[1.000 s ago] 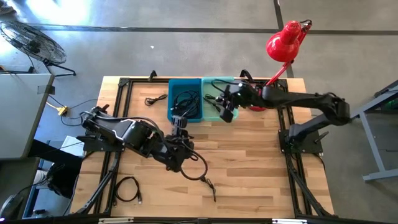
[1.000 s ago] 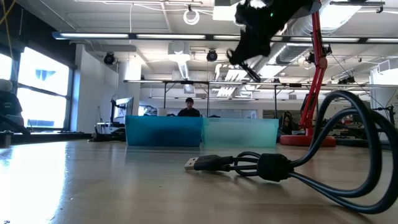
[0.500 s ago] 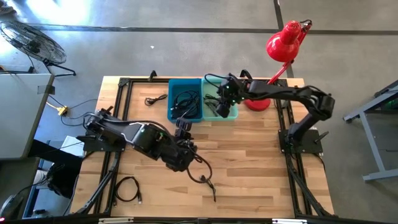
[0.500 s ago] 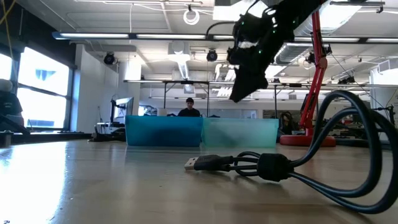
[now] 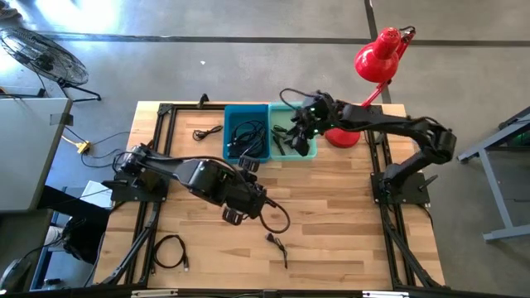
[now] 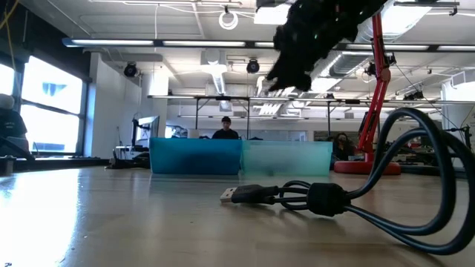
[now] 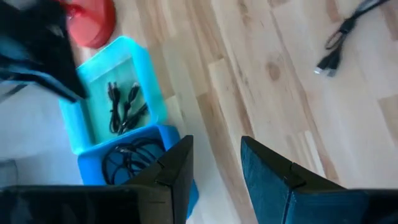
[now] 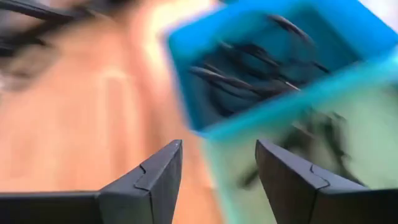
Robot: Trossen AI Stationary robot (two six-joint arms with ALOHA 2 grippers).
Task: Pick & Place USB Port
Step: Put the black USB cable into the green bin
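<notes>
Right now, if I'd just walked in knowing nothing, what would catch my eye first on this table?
Probably the red lamp at the far right corner, then the two blue bins side by side at the far edge, with dark cables inside. The right gripper hovers over the paler bin, fingers apart and empty, while the left gripper sits mid-table.

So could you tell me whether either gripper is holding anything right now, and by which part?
Neither holds anything. The right gripper is open over the bins, with nothing between its fingers; the left gripper over the table also shows an empty gap.
</notes>
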